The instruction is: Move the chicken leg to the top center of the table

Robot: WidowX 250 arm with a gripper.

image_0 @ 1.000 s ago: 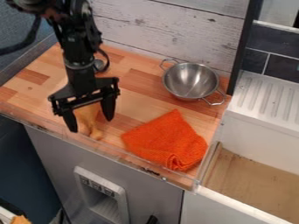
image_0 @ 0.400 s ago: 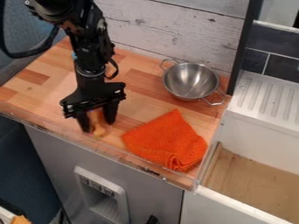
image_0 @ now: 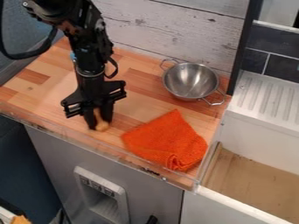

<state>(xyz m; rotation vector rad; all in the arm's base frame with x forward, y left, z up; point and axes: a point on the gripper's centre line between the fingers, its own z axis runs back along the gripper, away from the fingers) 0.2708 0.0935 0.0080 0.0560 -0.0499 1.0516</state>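
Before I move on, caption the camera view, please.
Gripper closed around the chicken leg near the table's front edge, left of an orange cloth and a metal bowl.

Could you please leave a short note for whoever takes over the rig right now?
Gripper: closed around the chicken leg, pointing down near the table's front edge.
Chicken leg: between the fingers, left of the orange cloth in the view; whether it is off the wood can't be told.
Done: the grasp, by the look of it.
Left: carry the leg to the top center, toward the wall, set it down and let go. I'd keep it clear of the metal bowl at the upper right.
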